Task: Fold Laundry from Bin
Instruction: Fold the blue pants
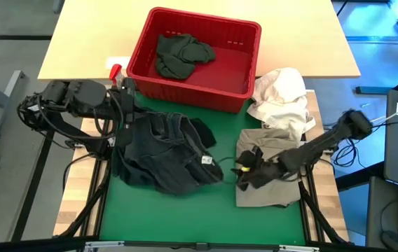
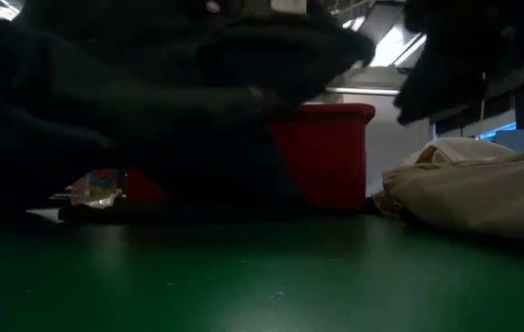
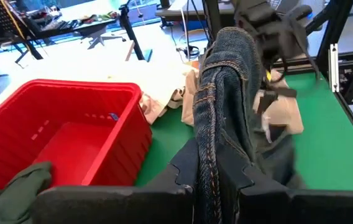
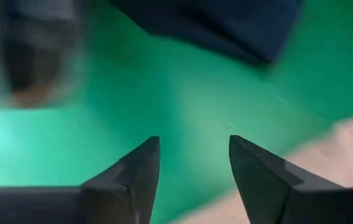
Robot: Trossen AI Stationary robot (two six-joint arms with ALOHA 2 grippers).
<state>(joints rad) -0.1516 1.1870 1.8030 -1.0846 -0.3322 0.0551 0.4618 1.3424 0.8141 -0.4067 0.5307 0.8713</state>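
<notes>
Left pincer (image 3: 226, 186) clamps dark jeans (image 1: 164, 150), unfolded; right pincer (image 4: 192, 165) gapes empty over khaki garment (image 1: 269, 168). Green garment (image 1: 181, 56) left in bin (image 1: 244, 31).

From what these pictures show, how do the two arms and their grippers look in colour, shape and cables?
Both arms are dark, nearly black, built of rounded jointed segments. Black cables loop beside the left arm near its base. The right arm carries small yellow markings near the right gripper. That gripper's fingers are dark wedges tapering to points. The left gripper is dark too.
</notes>
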